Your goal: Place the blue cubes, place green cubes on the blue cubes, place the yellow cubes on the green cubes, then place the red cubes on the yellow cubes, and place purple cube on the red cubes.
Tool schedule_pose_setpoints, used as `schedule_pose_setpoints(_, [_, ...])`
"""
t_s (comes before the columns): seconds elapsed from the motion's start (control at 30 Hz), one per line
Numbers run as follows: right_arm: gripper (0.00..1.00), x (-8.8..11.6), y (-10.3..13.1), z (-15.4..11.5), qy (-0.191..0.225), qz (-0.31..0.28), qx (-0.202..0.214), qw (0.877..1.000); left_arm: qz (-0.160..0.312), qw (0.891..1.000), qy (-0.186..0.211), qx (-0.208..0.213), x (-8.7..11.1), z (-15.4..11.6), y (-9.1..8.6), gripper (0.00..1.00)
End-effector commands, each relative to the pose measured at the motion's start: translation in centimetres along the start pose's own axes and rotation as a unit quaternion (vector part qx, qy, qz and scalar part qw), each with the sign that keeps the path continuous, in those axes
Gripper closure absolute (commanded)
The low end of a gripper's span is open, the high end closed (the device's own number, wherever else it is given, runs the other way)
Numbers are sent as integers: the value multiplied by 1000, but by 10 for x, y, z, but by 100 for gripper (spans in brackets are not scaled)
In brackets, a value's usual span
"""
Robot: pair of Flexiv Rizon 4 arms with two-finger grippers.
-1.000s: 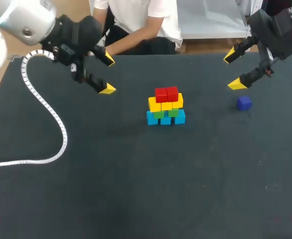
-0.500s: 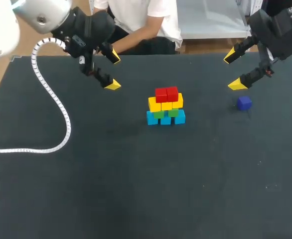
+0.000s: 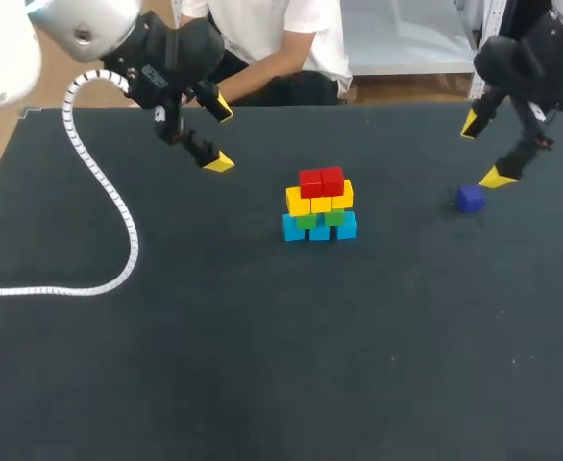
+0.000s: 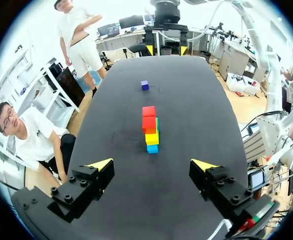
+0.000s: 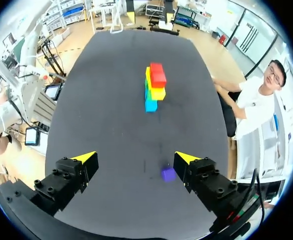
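The blue cubes (image 3: 320, 229) sit in a row at the middle of the dark surface (image 3: 262, 365), with the green cubes (image 3: 320, 218) on them, the yellow cubes (image 3: 320, 201) above those and two red cubes (image 3: 321, 181) side by side on top: a tidy little pyramid, nothing touching it. The purple cube (image 3: 470, 199) lies alone on the surface, well apart to the stack's right. Right over there hangs the right tool (image 3: 485, 151), fingers spread wide and holding nothing; from its own wrist the purple cube (image 5: 168, 174) shows just inside one finger of the right tool (image 5: 135, 157), the stack ahead. On the far left the left tool (image 3: 218, 137) hovers, spread and empty too, well apart from the stack. A white cable (image 3: 99, 202) trails from that arm across the surface.
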State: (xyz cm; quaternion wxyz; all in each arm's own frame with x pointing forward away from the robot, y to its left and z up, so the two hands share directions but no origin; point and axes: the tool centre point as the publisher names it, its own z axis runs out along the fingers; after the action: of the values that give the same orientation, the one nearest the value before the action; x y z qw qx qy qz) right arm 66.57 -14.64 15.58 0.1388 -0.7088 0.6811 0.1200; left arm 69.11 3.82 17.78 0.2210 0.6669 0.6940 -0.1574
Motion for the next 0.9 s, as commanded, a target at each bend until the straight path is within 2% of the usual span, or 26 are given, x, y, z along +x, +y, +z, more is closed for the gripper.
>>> schedule_pose_setpoints(0.03, [0,20,4,8,1,-6,10,1000,1,1000,0,2,0,0,2,0])
schedule_pose_setpoints(0.27, [0,57,7,24,24,-9,20,999,1,1000,0,2,0,0,2,0])
schedule_pose_setpoints(0.53, [0,78,9,34,31,-30,1,999,1,1000,0,2,0,0,2,0])
schedule_pose_setpoints(0.7, [0,82,3,35,40,-25,-6,999,1,1000,0,2,0,0,2,0])
schedule_pose_setpoints(0.77, [0,77,1,30,18,-27,-7,999,1,1000,0,2,0,0,2,0])
schedule_pose_setpoints(0.9, [0,77,1,30,18,-27,-7,999,1,1000,0,2,0,0,2,0])
